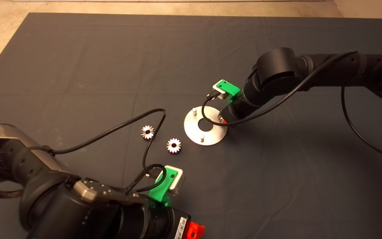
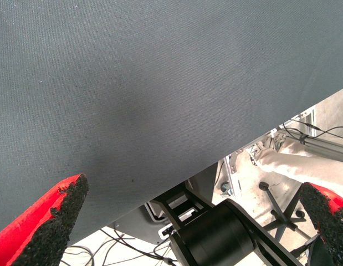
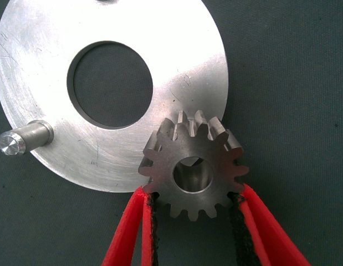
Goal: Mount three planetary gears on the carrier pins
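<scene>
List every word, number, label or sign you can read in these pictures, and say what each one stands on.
None can be read.
White sticker with small print on the left arm's wrist, beside the left tool: too small to read.
Disc, gear held in the right tool, two gears on the mat: no markings visible.

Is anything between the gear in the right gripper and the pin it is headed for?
Nothing visible is. The right gripper holds a small silvery toothed gear over the rim of the flat round silver disc. The pin there is hidden by the gear; the two other upright silver pins stand clear.
</scene>
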